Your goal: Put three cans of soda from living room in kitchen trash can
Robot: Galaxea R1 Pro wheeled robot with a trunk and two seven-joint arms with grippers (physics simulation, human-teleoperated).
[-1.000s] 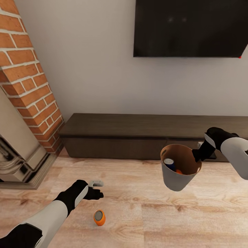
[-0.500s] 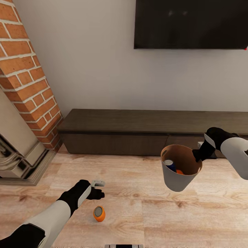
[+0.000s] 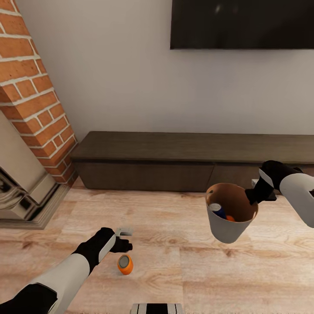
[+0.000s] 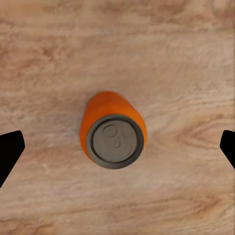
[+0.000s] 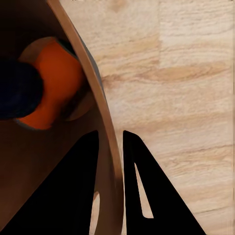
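No text, label, brand, number or sign can be read anywhere, not on the orange can on the floor, the bin, the cans inside it, or the television at twelve o'clock.

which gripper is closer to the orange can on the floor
Left. The left gripper hangs open just above the orange can standing on the floor, while the right gripper is far off, clamped on the bin rim.

Wood floor; brick fireplace; dark low cabinet; wall TV.
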